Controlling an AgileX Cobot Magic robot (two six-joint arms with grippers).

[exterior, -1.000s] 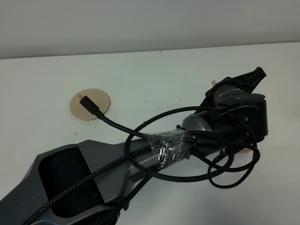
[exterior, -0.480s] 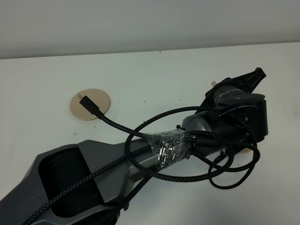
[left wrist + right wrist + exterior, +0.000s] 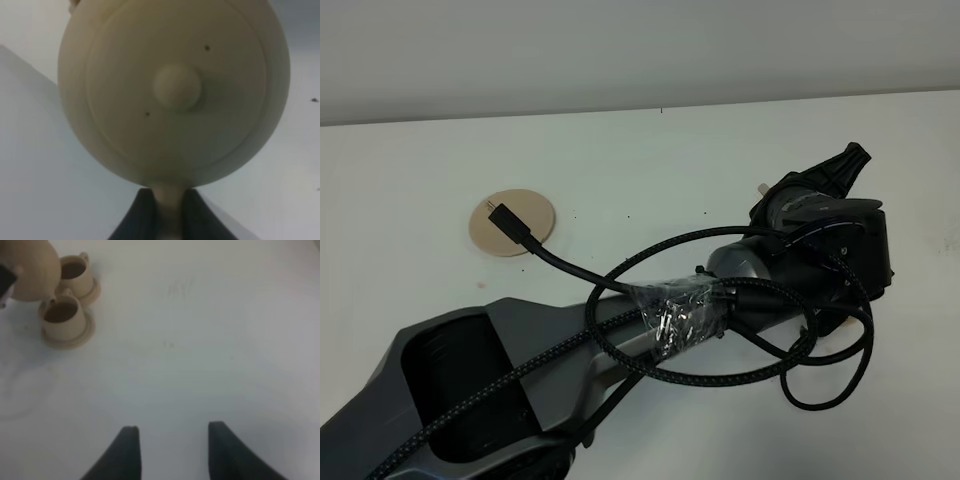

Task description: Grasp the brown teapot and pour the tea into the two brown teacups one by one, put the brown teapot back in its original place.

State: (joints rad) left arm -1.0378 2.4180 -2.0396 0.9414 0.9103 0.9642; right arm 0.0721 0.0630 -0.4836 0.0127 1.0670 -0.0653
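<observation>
Left gripper [image 3: 167, 212] clamped tight on brown teapot [image 3: 175, 90] handle, two brown teacups [image 3: 67, 300] beside it, right gripper [image 3: 172, 440] spread wide, empty.

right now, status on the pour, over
Left hand shut on brown teapot handle, held over the two brown teacups. Right hand open, empty. Saucer bare; the arm's own cable crosses it.

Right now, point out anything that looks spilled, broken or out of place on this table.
Nothing looks spilled or broken. The big saucer sits bare because the teapot is up in the left fingers, held by its handle beside the two cups, each on its own small saucer. A loose cable plug hangs in front of the big saucer.
</observation>
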